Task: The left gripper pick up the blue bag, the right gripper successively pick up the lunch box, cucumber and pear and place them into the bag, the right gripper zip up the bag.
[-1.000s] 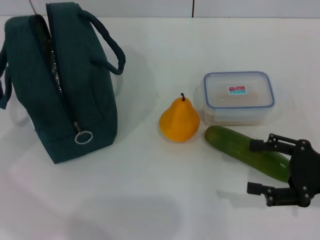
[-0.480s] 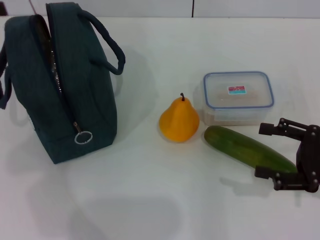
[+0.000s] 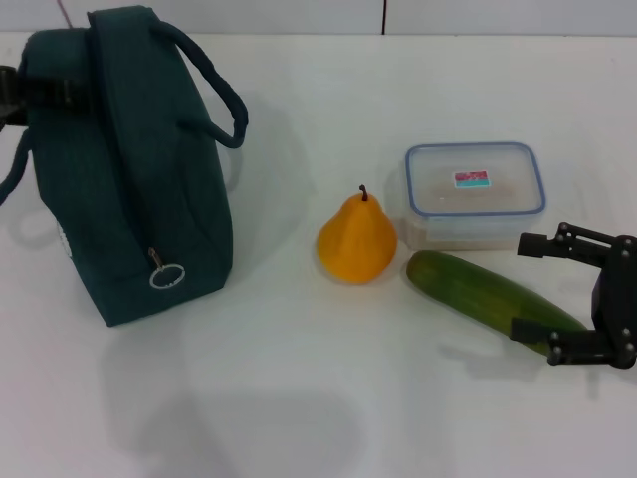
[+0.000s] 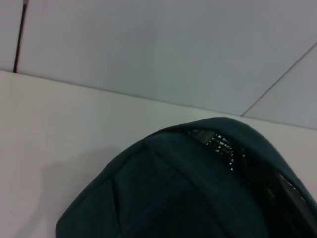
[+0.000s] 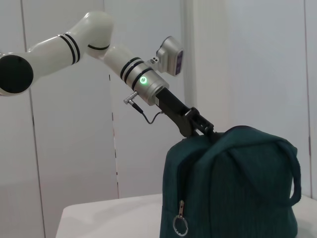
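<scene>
The blue bag (image 3: 139, 189) stands upright at the table's left, its ring zipper pull (image 3: 165, 274) hanging on the near side. My left gripper (image 3: 45, 90) is against the bag's top edge at the far left; the right wrist view shows the left gripper (image 5: 198, 126) touching the top of the bag (image 5: 233, 188). The orange pear (image 3: 356, 239) stands mid-table. Right of it lies the lunch box (image 3: 475, 193), with the green cucumber (image 3: 488, 295) in front of it. My right gripper (image 3: 534, 287) is open, its fingers in the air above the cucumber's right end.
The white table (image 3: 299, 398) stretches bare along the front. A white wall (image 3: 299, 15) rises behind the table's far edge. The left wrist view shows the bag's top (image 4: 198, 188) and the foil lining (image 4: 223, 146) at its opening.
My left gripper has come in from the left to the bag's top, and the bag's opening has narrowed. The right gripper has shifted slightly right along the cucumber.
</scene>
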